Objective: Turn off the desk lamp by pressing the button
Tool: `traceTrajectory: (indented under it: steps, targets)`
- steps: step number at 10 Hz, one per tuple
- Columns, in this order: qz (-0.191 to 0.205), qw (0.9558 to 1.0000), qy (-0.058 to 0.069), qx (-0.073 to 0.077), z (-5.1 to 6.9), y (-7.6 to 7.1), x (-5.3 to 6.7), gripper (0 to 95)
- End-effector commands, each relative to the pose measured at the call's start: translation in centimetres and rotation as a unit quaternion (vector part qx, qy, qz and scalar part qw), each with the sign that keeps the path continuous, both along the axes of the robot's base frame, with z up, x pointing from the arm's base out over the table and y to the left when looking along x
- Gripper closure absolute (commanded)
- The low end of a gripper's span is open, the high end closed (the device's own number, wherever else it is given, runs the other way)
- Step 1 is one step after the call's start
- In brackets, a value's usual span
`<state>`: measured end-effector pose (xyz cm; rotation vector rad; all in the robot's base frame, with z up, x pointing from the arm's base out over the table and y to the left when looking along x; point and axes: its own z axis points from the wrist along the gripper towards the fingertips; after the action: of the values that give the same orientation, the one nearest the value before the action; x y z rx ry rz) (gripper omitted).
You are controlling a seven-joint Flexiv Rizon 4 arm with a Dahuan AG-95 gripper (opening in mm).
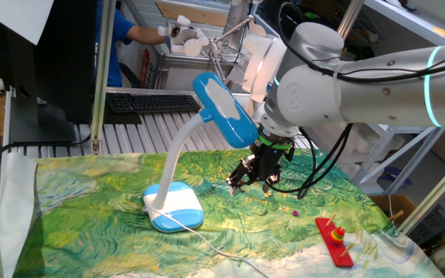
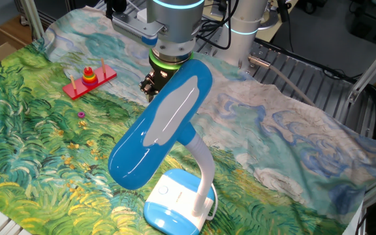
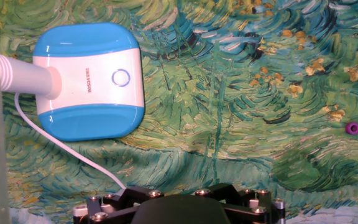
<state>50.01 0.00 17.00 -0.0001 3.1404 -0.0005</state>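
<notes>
Black gripper [image 1: 252, 174] hovers above the cloth, well apart from the desk lamp [image 1: 178, 202]; its fingers are spread. Approach step: next, descend onto the button [image 3: 121, 78] atop the lamp base.

Arm [image 1: 377, 77] comes in from the right in one fixed view, big white/grey links w/ a glowing cyan ring near the elbow. Wrist bends down, green ring just above the hand. Gripper [image 1: 247, 179] is black, pointing down at the cloth-covered table, hanging above the surface w/o touching it. In the other fixed view only part of gripper shows. Hand view shows the black gripper at bottom edge.
</notes>
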Motion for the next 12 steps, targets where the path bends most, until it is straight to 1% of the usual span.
traceTrajectory:
  steps: [1,10,11,12]
  targets:
    - [-0.002,0.9995,-0.026,-0.016,-0.01,0.0,-0.01,95.0]
    - [0.0,0.9995,-0.026,-0.015,-0.09,-0.13,0.0,95.0]
    - [0.003,0.9995,-0.027,-0.015,-0.13,-0.21,0.02,95.0]
    - [0.01,0.9994,-0.029,-0.016,-0.32,-0.63,0.1,95.0]
